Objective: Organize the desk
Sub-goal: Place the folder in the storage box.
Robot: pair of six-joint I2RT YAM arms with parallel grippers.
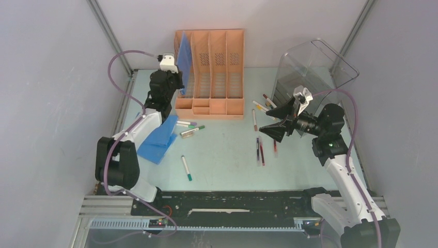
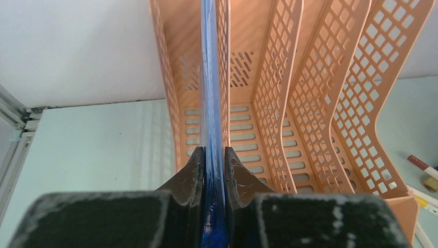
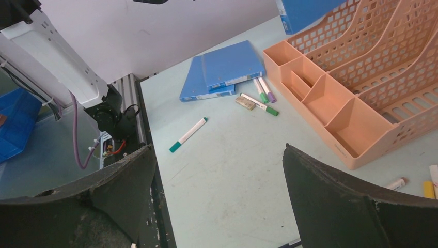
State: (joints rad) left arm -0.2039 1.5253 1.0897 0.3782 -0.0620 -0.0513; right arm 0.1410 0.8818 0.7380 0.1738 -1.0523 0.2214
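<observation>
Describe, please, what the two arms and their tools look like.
Both the left arm and the right arm have white link shells with black joint housings. A purple cable loops along each. The left tool and the right tool have matte black, scuffed, wedge-shaped fingers.

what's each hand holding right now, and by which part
The left hand pinches a blue folder by its near edge, the folder upright at the leftmost slot of the rack. The right hand is open and holds nothing.
</observation>
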